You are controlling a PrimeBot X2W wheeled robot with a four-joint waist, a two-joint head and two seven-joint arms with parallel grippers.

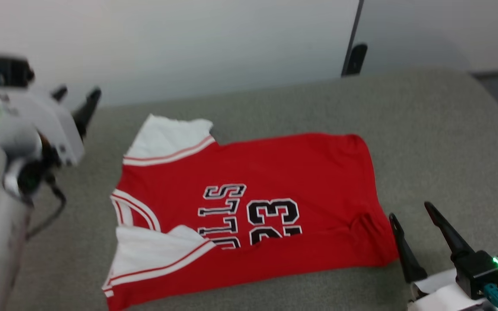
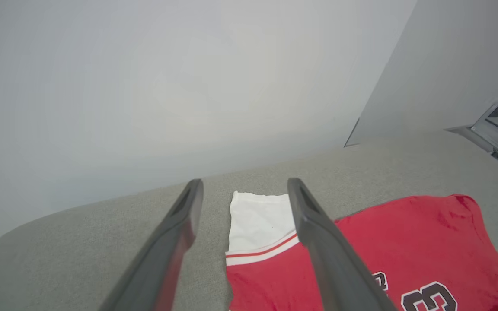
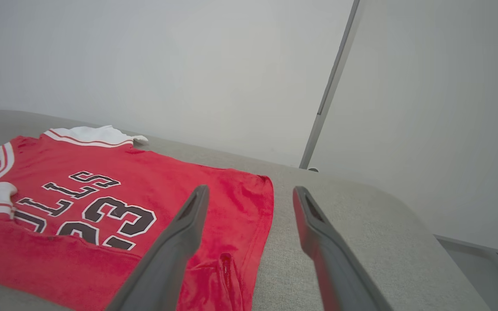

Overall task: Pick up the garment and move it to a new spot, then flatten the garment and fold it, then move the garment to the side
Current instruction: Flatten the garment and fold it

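Garment [image 1: 301, 168] partly folded, grey table [image 1: 439, 129]

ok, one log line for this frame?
garment: flat on table, near edge folded over print | left gripper: open, by far sleeve, empty | right gripper: open, at hem, empty

Reads "23" in black digits outlined white on the red chest of the garment [image 1: 283, 168], only the "3" whole in head and right wrist views. Beside it reads "LLS" in black, white-edged letters, turned sideways in the head view, with part of a "U" before them, then vanishes under a fold. Below the "3", the "2" is cut off by a fold. In the left wrist view, just a "3"
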